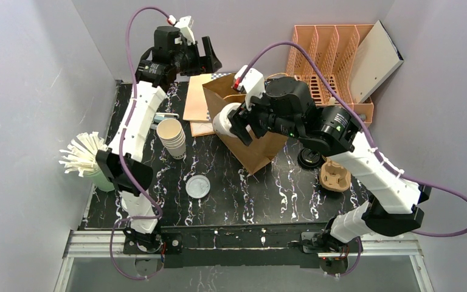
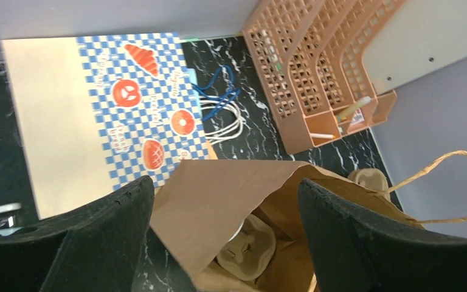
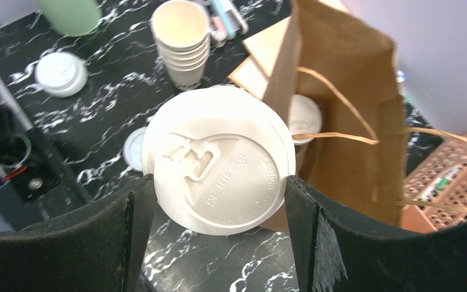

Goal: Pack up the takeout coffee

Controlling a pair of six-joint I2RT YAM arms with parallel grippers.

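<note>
My right gripper (image 3: 219,188) is shut on a takeout coffee (image 3: 219,161), its fingers pressed on both sides of the cup under its round white sip lid. It hangs just left of the open brown paper bag (image 3: 346,121), level with the bag's mouth (image 1: 255,146). A second white-lidded cup (image 3: 304,115) shows inside the bag. My left gripper (image 2: 226,188) hovers open above the bag's far edge (image 2: 231,201), holding nothing. A pulp cup carrier (image 2: 252,246) lies inside the bag.
A stack of lidless cream cups (image 1: 171,137) stands left of the bag, with a loose clear lid (image 1: 198,185) in front. A black lid (image 1: 310,158) and a pulp carrier (image 1: 335,175) lie to the right. An orange organizer (image 1: 331,61) and a checkered flat bag (image 2: 140,103) sit behind. Straws (image 1: 82,152) stand far left.
</note>
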